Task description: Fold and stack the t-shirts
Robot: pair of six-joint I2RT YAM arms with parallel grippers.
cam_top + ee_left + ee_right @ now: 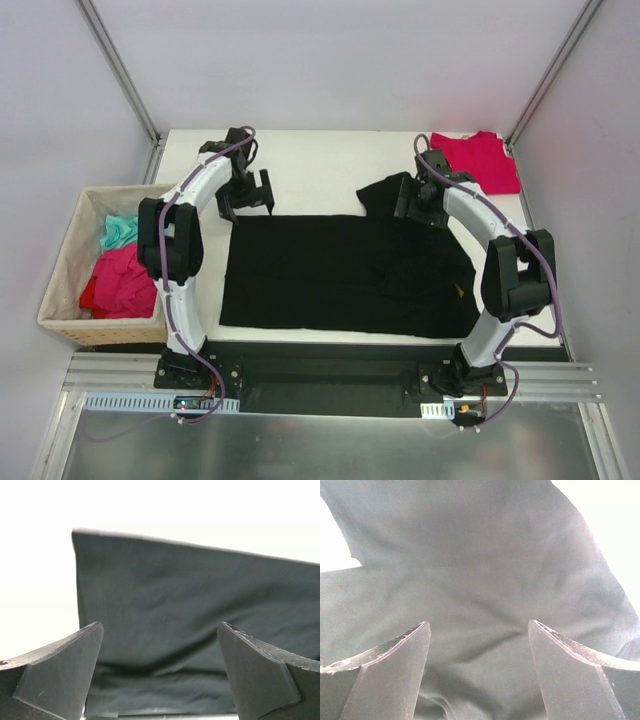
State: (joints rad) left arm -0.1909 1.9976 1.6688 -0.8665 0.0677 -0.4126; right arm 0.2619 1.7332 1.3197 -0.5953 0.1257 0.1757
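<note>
A: Surroundings?
B: Woven basket beside the tabletop, left side, holding teal and pink cloth.
A: Shirts?
B: Black t-shirt spread mid-tabletop; red t-shirt at the far right corner.
A: Arms?
B: Both bent forward. Left tool over the black t-shirt's far left corner, right tool over its sleeve; jaws apart, gripping nothing

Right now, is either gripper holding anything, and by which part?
Nothing is held. The left gripper and right gripper both stand open over the black t-shirt, left at its far corner, right by its sleeve.
</note>
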